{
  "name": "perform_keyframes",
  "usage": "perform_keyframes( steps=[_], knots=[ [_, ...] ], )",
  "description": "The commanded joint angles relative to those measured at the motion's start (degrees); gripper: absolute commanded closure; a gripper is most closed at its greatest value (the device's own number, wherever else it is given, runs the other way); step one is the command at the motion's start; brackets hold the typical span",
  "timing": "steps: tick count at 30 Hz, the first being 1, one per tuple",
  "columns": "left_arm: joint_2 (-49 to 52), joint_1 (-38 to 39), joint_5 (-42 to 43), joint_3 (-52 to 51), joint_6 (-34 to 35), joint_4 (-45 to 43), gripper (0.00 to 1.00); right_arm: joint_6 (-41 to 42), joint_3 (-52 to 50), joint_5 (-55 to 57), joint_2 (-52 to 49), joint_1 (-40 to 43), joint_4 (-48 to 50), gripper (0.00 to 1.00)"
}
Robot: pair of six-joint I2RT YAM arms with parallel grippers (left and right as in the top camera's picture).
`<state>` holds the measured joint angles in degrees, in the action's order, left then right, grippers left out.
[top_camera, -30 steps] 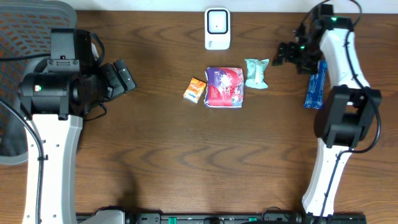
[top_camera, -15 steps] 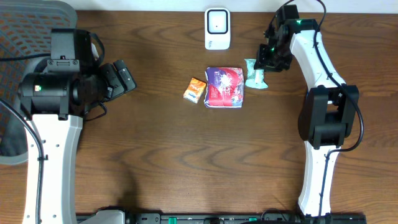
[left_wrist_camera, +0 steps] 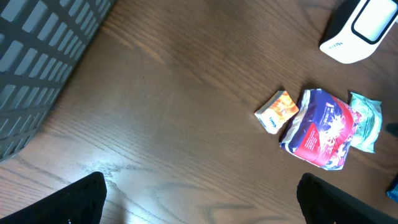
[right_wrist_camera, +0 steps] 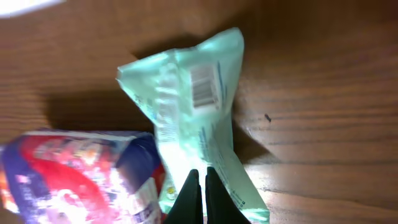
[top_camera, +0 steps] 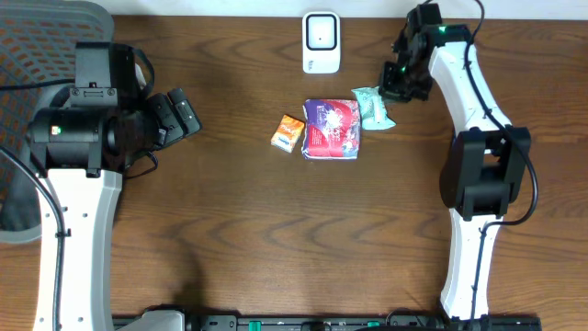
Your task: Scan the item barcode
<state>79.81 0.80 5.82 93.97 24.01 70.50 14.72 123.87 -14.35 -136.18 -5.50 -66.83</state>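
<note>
Right gripper (right_wrist_camera: 200,180) is pinched shut on one end of the green packet (right_wrist_camera: 193,124), which lies on the table (top_camera: 276,230) just beside the red-blue packet (top_camera: 332,129), near the scanner (top_camera: 321,41). The end grip leaves the barcode (right_wrist_camera: 204,87) uncovered and facing up, probably on purpose. Left gripper (top_camera: 182,115) is wide open, empty, well apart.

A dark brown table (top_camera: 276,239) with wavy wood grain carries a snack pouch (top_camera: 332,129) printed in red, deep blue and white speckled splashes. Just left of the pouch lies a small orange packet (top_camera: 288,131) with a white end, and just right of it a pale mint-green packet (top_camera: 372,107) bearing a white barcode (right_wrist_camera: 205,87) of fine black bars. Behind the pouch stands a white barcode scanner (top_camera: 321,42) with a grey window, and far to its left is a grey slotted basket (top_camera: 37,37).
</note>
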Motion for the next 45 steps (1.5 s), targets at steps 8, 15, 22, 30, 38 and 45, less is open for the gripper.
perform_keyframes(
  steps=[8, 15, 22, 30, 38, 45],
  knots=[
    [-0.09, -0.24, -0.37, 0.00, -0.17, 0.20, 0.02, 1.16, 0.07, 5.38, -0.24, -2.01, 0.87, 0.99],
    [-0.09, -0.24, -0.39, 0.00, -0.17, 0.17, 0.02, 1.14, -11.72, 5.03, -0.24, -2.73, 10.05, 0.99],
    [-0.09, -0.24, -0.37, 0.00, -0.17, 0.17, 0.02, 1.73, -16.98, 12.09, 0.24, -2.89, 10.99, 0.99],
    [-0.09, -0.24, -0.37, 0.00, -0.17, 0.20, 0.02, 2.43, -3.23, 18.47, 3.91, -1.81, -5.66, 0.99],
    [-0.09, -0.24, -0.37, 0.00, -0.17, 0.17, 0.02, 2.45, -7.23, 12.98, 3.85, -4.22, 0.63, 0.98],
    [-0.09, -0.24, -0.37, 0.00, -0.17, 0.17, 0.02, 2.47, -18.03, 9.46, 3.85, -6.08, 11.28, 0.99]
  ],
)
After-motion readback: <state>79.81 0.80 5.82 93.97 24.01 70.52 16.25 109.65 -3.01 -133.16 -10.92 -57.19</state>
